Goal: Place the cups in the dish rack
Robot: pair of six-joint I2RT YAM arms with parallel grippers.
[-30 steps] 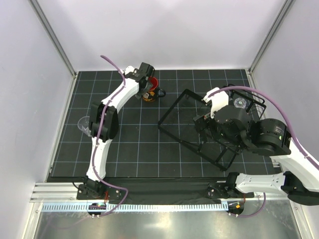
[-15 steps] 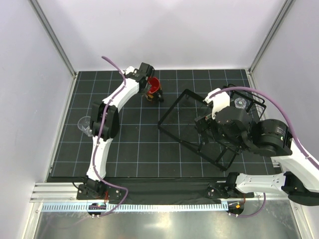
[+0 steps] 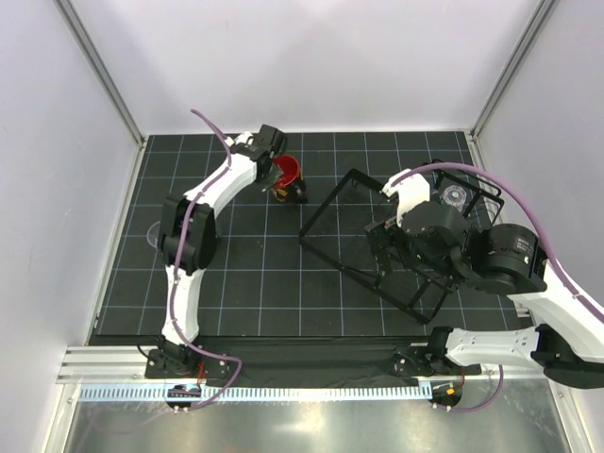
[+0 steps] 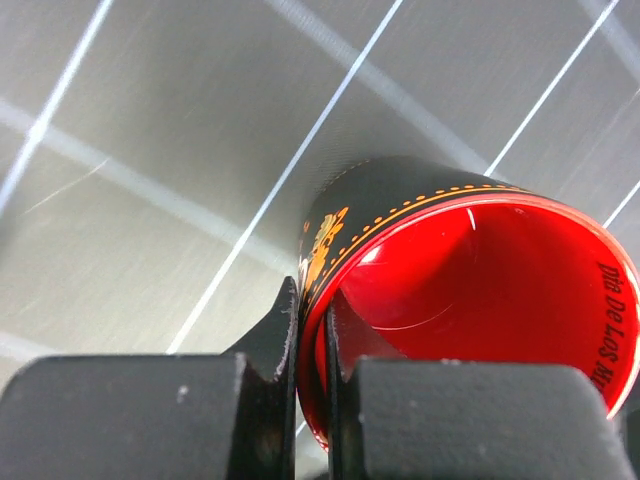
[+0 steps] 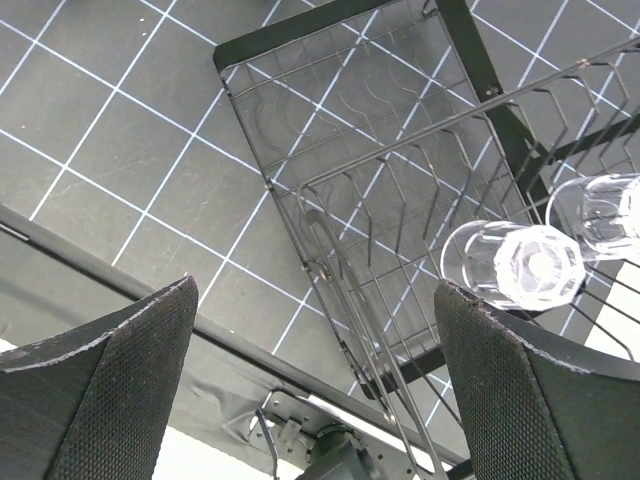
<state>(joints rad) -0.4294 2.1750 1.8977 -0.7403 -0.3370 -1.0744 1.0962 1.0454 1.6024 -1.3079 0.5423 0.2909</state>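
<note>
The mug (image 4: pixel 470 290), red inside and black outside with an orange print, is at the back left of the mat (image 3: pixel 287 172). My left gripper (image 4: pixel 312 340) is shut on its rim, one finger (image 4: pixel 285 330) outside the wall and one inside. The black wire dish rack (image 3: pixel 327 204) stands on the right. My right gripper (image 5: pixel 315 288) hangs open above the rack's near end (image 5: pixel 460 40), holding nothing. Two clear cups (image 5: pixel 515 265) (image 5: pixel 600 215) sit in the rack. Another clear cup (image 3: pixel 151 229) stands by the left wall, partly behind the left arm.
Grey walls and metal posts close in the black gridded mat (image 3: pixel 264 283) on three sides. A metal rail (image 3: pixel 283 363) runs along the near edge by the arm bases. The right arm's bulk (image 3: pixel 500 260) covers part of the rack.
My left gripper has closed on the mug's rim, and the mug has turned a little. The left elbow has swung left. The right arm has hardly moved.
</note>
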